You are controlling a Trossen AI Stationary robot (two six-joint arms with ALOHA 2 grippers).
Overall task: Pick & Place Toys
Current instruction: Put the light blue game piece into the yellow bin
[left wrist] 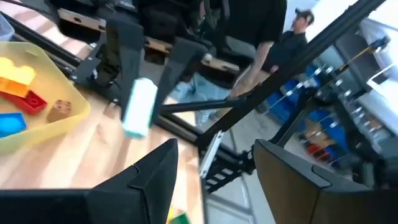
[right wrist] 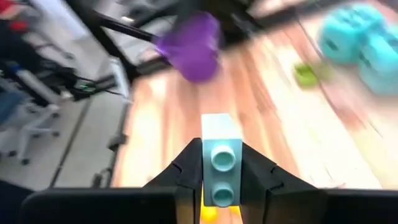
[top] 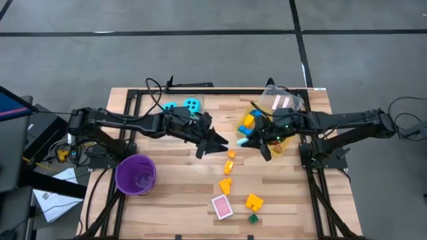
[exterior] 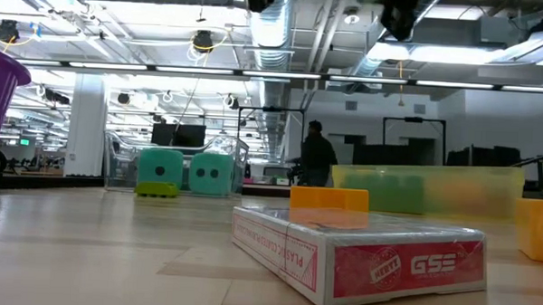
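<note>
The yellow bin (top: pixel 283 141) is sitting at the right side of the wooden table (top: pixel 173 200), and everything else is placed here relative to it. In the left wrist view its inside is holding a yellow brick (left wrist: pixel 17 70), an orange brick (left wrist: pixel 13 86), a red brick (left wrist: pixel 34 101), a blue brick (left wrist: pixel 11 123) and a small brown piece (left wrist: pixel 60 109).

The right gripper (top: pixel 248 140) is hovering at the bin's left edge, and its fingers are pressing on both sides of a pale blue brick (right wrist: pixel 219 163), which is standing upright between them with two studs facing the camera. The left gripper (top: pixel 217 143) is hanging just left of the bin, across from the right one; its fingers (left wrist: pixel 149 180) are standing apart with nothing between them.

The purple cup (top: pixel 136 175) is standing well to the left of the bin, near the table's left edge; what it is holding cannot be told.

Two cyan dice (top: pixel 184 105) are lying side by side to the bin's far left, toward the table's back edge, with a small green brick (right wrist: pixel 306 73) near them. A line of orange bricks (top: pixel 229 167) is trailing from the bin's near-left corner toward the front edge. Further along that line a pink card pack (top: pixel 222 207), a larger orange brick (top: pixel 254 201) and a dark green brick (top: pixel 253 218) are lying close together.
</note>
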